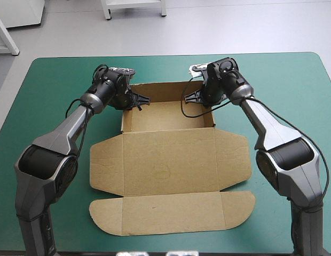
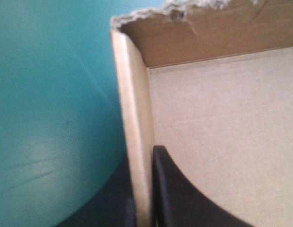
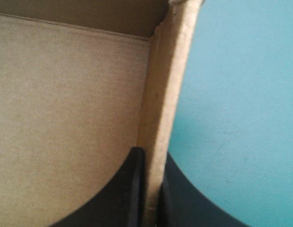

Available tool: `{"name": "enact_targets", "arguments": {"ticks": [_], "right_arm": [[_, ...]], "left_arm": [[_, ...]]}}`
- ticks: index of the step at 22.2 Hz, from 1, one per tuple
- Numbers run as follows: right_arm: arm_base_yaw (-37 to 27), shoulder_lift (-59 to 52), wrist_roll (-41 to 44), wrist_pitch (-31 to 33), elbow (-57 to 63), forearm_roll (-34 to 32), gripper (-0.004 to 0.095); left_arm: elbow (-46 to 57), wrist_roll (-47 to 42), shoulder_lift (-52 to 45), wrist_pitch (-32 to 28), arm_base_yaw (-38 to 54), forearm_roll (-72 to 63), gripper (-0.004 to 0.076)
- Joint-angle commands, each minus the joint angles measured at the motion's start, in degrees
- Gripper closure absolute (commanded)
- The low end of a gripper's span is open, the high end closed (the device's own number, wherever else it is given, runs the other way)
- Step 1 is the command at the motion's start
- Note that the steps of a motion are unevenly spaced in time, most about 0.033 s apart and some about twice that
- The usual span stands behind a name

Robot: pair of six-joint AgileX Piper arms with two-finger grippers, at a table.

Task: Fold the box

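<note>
The brown box lies mid-table. Its far part is an open tray with raised walls, and the lid and flaps lie flat toward the near edge. My left gripper is at the far end of the tray's left wall. In the left wrist view it is shut on that wall, one black finger inside the tray and the other outside. My right gripper is at the far end of the right wall. The right wrist view shows it shut on that wall in the same way.
The teal-green cover shows bare on both sides of the box and beyond it to the table's far edge. The wide lid flap reaches close to the near edge. Both arms flank the flat side flaps.
</note>
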Motion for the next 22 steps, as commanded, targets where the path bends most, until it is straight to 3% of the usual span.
{"name": "enact_targets", "arguments": {"ticks": [1,2,5,6,8,14,22], "right_arm": [[0.9,-2.0,-2.1,-2.6,-0.7,3.6,0.0728],[0.9,-2.0,-1.8,-2.0,-1.1,3.6,0.0576],[0.8,-2.0,0.0,-0.6,-2.4,2.6,0.0307],[0.8,-2.0,0.0,-0.2,-3.4,2.2,0.0256],[0.8,-2.0,0.2,0.5,-5.6,0.7,0.0250],[0.4,-2.1,0.4,2.4,-7.0,-1.3,0.0250],[0.4,-4.8,0.2,2.7,-9.1,-2.4,0.0250]], "left_arm": [[-3.1,3.7,-2.7,-1.9,-1.4,-3.6,0.0647],[-3.2,4.3,-2.8,-1.9,-1.4,-3.7,0.0554],[-3.2,4.5,-2.9,-1.6,-1.4,-3.7,0.0358],[-3.2,4.5,-2.9,-1.6,-1.4,-3.7,0.0281],[-3.2,4.3,-2.9,-1.6,-1.4,-3.7,0.0211],[-3.2,4.6,-3.5,-0.9,-1.4,-1.1,0.0212],[-3.2,4.5,-12.2,-1.9,-1.4,9.7,0.0212]]}}
